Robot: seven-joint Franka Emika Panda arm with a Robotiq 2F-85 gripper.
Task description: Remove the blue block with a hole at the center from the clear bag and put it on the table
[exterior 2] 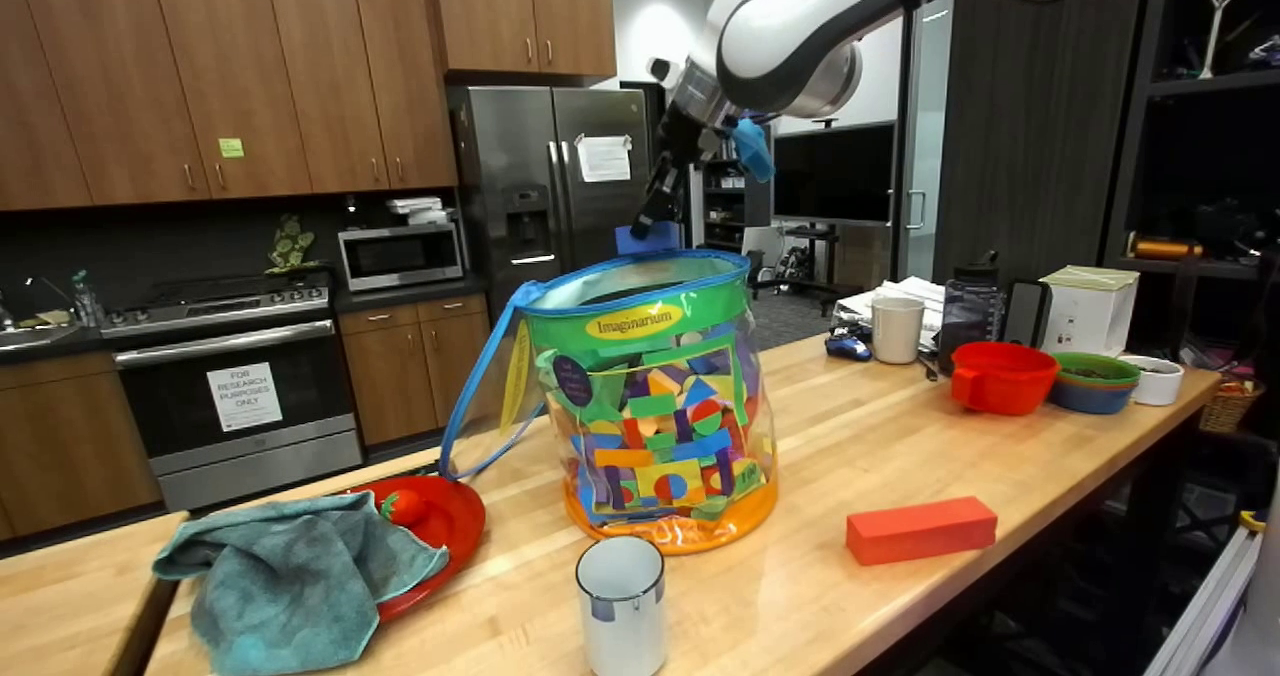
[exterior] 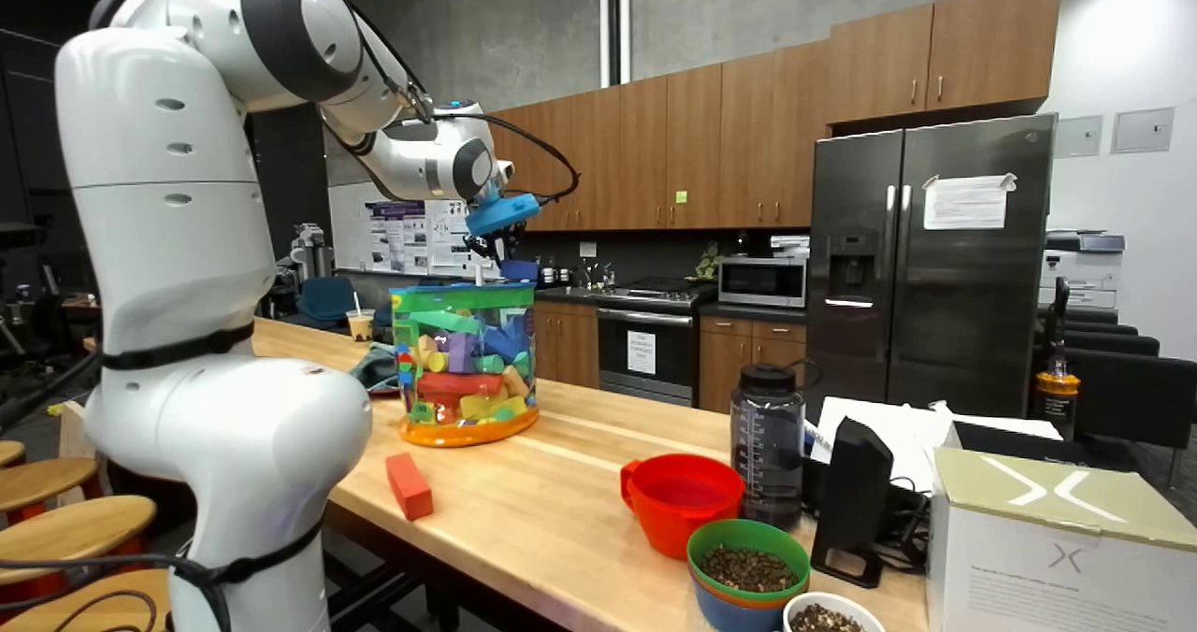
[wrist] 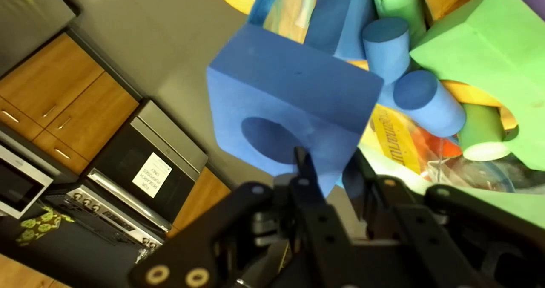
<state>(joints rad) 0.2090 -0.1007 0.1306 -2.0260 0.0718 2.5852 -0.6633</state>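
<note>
Gripper (wrist: 328, 164): fingers (wrist: 305, 168) drawn nearly together in the wrist view, holding one corner of the blue block (wrist: 294, 94) between them; the block's round hole shows plainly. In both exterior views the block is held just above rim level of the clear bag (exterior 2: 715, 306); whether block and rim touch cannot be told. The bag stands upright on the table (exterior 2: 830, 456), open-topped and packed with mixed coloured blocks (exterior 2: 660, 456); a blue strap (exterior 2: 468, 396) loops down beside it. Items occupying the surface around the bag, as noted in an exterior view: a white cup (exterior 2: 625, 626), upright, just in front; a red plate (exterior 2: 462, 531) near the strap, partly covered by a teal cloth (exterior 2: 290, 576) and bearing a small red item (exterior 2: 403, 508); a red-orange block (exterior 2: 920, 531) lying on its long side near the table's edge, apart from the bag. Farther along stand a red bowl (exterior 2: 1003, 391) with a handle, stacked bowls (exterior 2: 1092, 396) holding dark granules (exterior: 748, 568), a small white bowl (exterior 2: 1158, 389), a beige cup (exterior 2: 897, 331), a dark bottle (exterior 2: 970, 316) and a white box (exterior 2: 1095, 311). Stove (exterior 2: 310, 396), microwave (exterior 2: 400, 256) and refrigerator (exterior 2: 510, 146) stand beyond the table, well apart from the bag.
</note>
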